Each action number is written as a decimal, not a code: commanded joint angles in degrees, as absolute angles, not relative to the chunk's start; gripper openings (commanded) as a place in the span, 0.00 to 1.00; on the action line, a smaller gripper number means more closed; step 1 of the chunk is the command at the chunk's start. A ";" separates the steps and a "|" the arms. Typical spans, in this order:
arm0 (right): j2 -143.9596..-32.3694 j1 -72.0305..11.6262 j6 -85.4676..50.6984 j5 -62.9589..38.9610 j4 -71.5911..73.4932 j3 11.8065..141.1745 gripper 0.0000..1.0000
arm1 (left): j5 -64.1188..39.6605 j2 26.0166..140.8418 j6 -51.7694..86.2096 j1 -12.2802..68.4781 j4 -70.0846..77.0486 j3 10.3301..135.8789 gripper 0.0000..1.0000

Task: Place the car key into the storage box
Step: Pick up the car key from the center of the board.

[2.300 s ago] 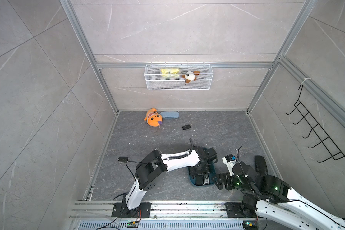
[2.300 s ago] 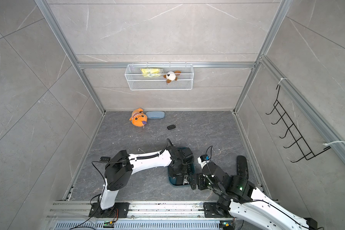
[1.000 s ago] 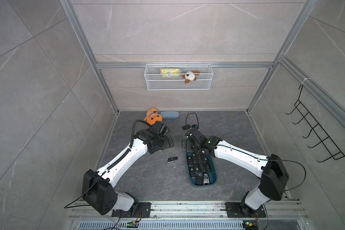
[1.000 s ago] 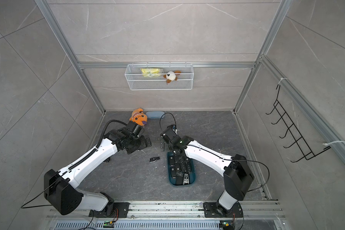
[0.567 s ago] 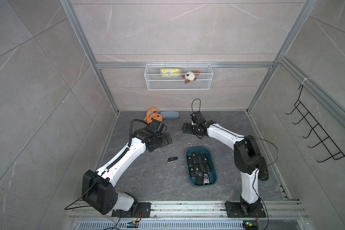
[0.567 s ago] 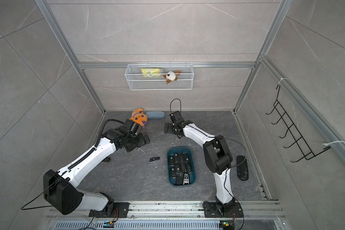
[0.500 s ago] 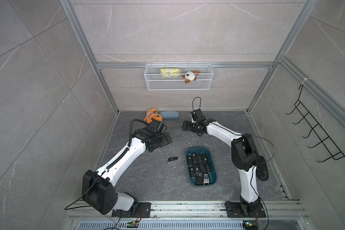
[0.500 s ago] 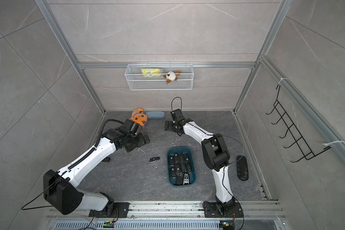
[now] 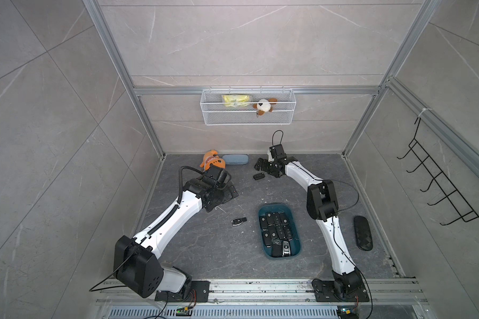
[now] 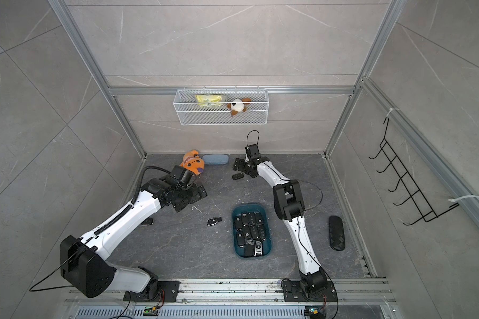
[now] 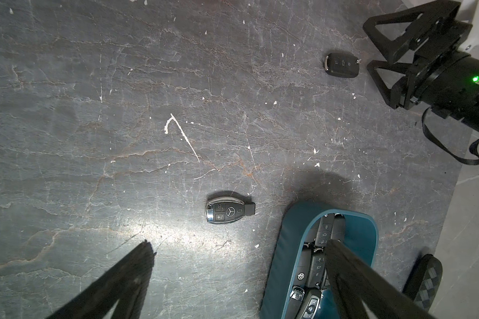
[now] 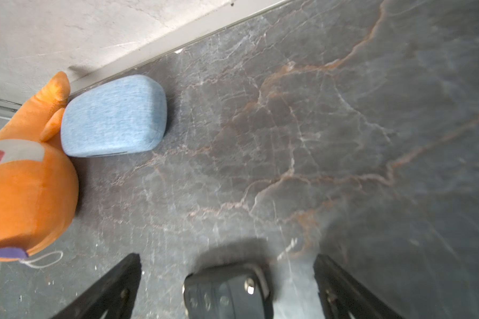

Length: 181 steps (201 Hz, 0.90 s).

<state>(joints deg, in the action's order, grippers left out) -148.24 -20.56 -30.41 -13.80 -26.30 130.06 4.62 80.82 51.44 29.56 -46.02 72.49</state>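
The storage box [image 9: 273, 207] [image 10: 249, 207] [image 11: 288, 248] is a dark teal bin on the floor with several black key fobs in it. One black car key [image 9: 258, 176] [image 10: 237, 176] [image 11: 342, 65] [image 12: 227, 292] lies near the back wall. My right gripper [image 9: 263, 168] [image 12: 227, 262] is open just above and beside it, not yet around it. A chrome-edged car key [image 9: 238, 221] [image 10: 214, 221] [image 11: 227, 211] lies left of the box. My left gripper [image 9: 227, 193] [image 11: 238, 244] hangs open and empty above the floor, just short of that key.
An orange plush toy [image 9: 212, 163] [image 12: 25, 179] and a pale blue case [image 9: 235, 159] [image 12: 114, 116] sit against the back wall. A black oblong case [image 9: 362, 232] lies at the right. A third fob [image 10: 147, 221] peeks out under the left arm. A wire basket [image 9: 248, 110] hangs on the wall.
My right arm has swung from over the storage box to the back and its open gripper now hovers just short of the black key there. The left arm has risen and swung back toward the orange toy.
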 commanded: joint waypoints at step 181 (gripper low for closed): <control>-138.70 -30.12 -22.68 -12.81 -30.09 112.97 1.00 | 4.92 80.69 49.67 26.34 -45.44 70.53 1.00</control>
<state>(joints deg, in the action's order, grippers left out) -137.86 -28.84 -26.85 -20.56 -21.80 111.24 5.67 82.02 50.74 26.68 -45.91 71.40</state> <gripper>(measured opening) 0.996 0.999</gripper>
